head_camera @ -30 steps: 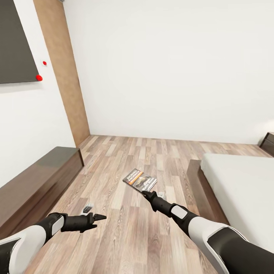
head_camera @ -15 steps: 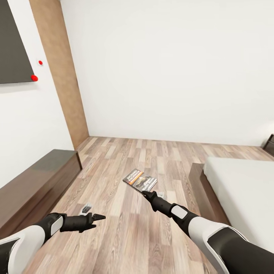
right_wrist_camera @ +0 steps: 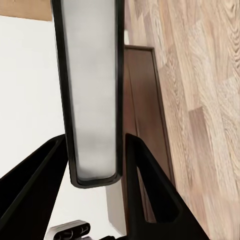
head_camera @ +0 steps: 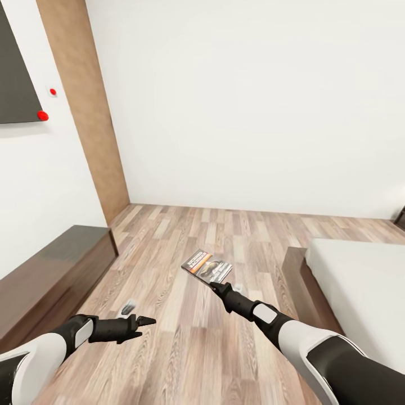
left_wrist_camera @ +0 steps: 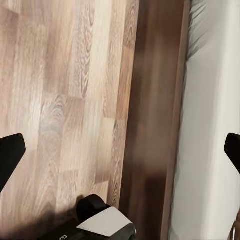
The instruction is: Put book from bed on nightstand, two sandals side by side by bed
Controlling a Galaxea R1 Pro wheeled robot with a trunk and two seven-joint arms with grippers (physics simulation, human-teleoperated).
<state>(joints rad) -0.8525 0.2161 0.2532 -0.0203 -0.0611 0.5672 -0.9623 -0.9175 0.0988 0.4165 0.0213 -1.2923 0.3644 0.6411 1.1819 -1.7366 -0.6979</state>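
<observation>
Above the wooden floor point(head_camera: 185, 343), between bench and bed, the right gripper point(head_camera: 216, 287) is clamped on the near edge of the book point(head_camera: 206, 266), holding it flat and clear of the boards. Right wrist view: both fingers point(right_wrist_camera: 145, 190) press against the book's edge point(right_wrist_camera: 92, 100), seen end-on. Left gripper point(head_camera: 147, 322) hangs lower, off to the left, holding nothing; in the left wrist view its fingertips point(left_wrist_camera: 10, 155) stand wide apart. Bed point(head_camera: 360, 281) lies to the right, off-white mattress on a dark frame. Long low wooden bench point(head_camera: 50, 270) runs along the left wall. Dark wall panel point(head_camera: 14, 84) above it, two red dots point(head_camera: 42, 116) alongside.
</observation>
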